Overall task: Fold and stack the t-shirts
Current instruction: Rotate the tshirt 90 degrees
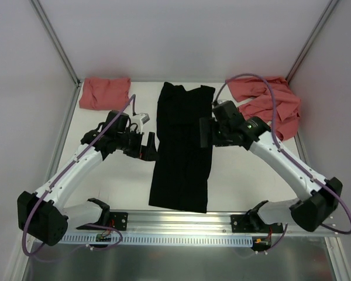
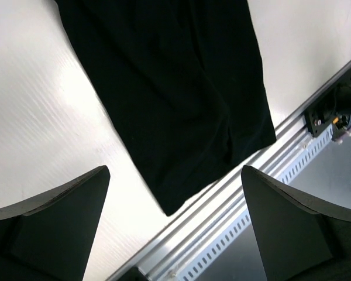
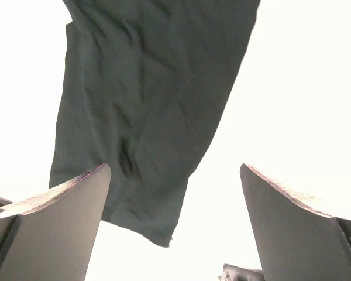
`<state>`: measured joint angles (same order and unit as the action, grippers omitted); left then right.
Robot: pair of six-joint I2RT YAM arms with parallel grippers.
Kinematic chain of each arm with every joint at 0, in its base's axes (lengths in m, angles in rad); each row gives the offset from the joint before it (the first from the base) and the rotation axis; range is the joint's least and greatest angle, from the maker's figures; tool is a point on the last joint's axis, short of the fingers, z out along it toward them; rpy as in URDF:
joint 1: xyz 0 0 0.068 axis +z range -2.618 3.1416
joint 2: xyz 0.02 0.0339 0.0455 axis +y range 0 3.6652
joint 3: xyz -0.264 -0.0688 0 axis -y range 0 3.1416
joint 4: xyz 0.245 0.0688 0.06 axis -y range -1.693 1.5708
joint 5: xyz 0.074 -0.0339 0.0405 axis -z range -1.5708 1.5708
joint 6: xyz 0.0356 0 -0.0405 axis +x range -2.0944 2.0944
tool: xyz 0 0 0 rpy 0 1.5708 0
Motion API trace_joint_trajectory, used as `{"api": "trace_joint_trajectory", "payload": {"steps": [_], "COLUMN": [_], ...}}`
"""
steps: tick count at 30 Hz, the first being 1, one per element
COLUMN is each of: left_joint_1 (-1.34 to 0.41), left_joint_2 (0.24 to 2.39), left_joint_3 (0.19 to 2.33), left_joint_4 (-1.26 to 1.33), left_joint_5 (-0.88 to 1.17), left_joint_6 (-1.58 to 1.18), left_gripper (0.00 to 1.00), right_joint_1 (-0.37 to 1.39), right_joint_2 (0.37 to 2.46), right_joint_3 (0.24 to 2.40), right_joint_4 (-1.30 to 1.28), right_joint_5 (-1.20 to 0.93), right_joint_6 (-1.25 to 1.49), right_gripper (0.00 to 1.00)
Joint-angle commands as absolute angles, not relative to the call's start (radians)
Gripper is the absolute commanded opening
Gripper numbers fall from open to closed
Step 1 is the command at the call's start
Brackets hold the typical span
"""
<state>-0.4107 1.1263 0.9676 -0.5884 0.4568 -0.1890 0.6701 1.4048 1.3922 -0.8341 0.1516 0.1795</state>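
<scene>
A black t-shirt [image 1: 182, 146] lies flat in the middle of the table as a long narrow strip running from the back toward the front rail. My left gripper [image 1: 150, 146] hovers at its left edge, open and holding nothing. My right gripper [image 1: 205, 132] hovers at its right edge, also open and empty. In the left wrist view the left gripper [image 2: 175, 170] looks down on the black t-shirt's [image 2: 175, 88] near corner. In the right wrist view the right gripper [image 3: 174, 167] is above a corner of the black t-shirt [image 3: 146, 105]. A folded salmon-red t-shirt [image 1: 105, 92] lies at the back left. A crumpled salmon-red t-shirt [image 1: 268, 102] lies at the back right.
The aluminium rail [image 1: 181, 221] with the arm bases runs along the near edge, also seen as the rail [image 2: 245, 187] in the left wrist view. White walls with metal posts [image 1: 55, 41] close in the table on three sides. A purple cable [image 1: 269, 88] arcs over the right arm.
</scene>
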Motion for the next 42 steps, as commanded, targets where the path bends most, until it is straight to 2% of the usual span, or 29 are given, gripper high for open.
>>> {"api": "trace_joint_trajectory", "payload": {"steps": [1,4,8,11,12,15,16,19,21,26,35,42], "left_joint_1": [-0.403,-0.403,-0.403,-0.405,-0.405,-0.405,-0.406,-0.407,-0.406,-0.406,-0.407,-0.407], "left_joint_2": [1.187,1.215,1.25,1.278,1.285,1.289,1.282,1.261,1.252,1.241,1.325,1.397], "left_joint_3": [0.95,0.971,1.057,1.136,1.153,1.18,1.177,1.163,1.152,1.123,1.177,1.226], "left_joint_4": [-0.643,-0.641,-0.617,-0.612,-0.62,-0.635,-0.638,-0.653,-0.653,-0.637,-0.655,-0.66], "left_joint_5": [0.517,0.546,0.469,0.474,0.476,0.482,0.48,0.459,0.442,0.436,0.436,0.442], "left_joint_6": [-0.169,-0.189,-0.203,-0.206,-0.203,-0.206,-0.207,-0.209,-0.221,-0.259,-0.258,-0.253], "left_gripper": [0.99,0.99,0.99,0.99,0.99,0.99,0.99,0.99,0.99,0.99,0.99,0.99], "right_joint_1": [0.672,0.68,0.683,0.678,0.672,0.651,0.646,0.62,0.595,0.546,0.489,0.515], "right_joint_2": [1.359,1.39,1.483,1.679,1.812,2.015,2.145,2.342,2.371,2.339,2.431,2.425], "right_joint_3": [1.226,1.216,1.276,1.498,1.672,1.973,2.188,2.505,2.501,2.263,2.319,2.313], "right_joint_4": [-0.853,-0.856,-0.815,-0.859,-0.885,-0.992,-1.065,-1.155,-1.137,-0.997,-0.951,-0.931], "right_joint_5": [0.183,0.181,0.183,0.189,0.189,0.166,0.155,0.121,0.089,0.051,-0.052,-0.129], "right_joint_6": [0.261,0.267,0.229,0.141,0.094,0.045,0.026,0.014,0.023,0.051,0.08,0.121], "right_gripper": [0.99,0.99,0.99,1.0,0.99,0.99,1.0,0.99,0.99,0.99,0.99,1.0]}}
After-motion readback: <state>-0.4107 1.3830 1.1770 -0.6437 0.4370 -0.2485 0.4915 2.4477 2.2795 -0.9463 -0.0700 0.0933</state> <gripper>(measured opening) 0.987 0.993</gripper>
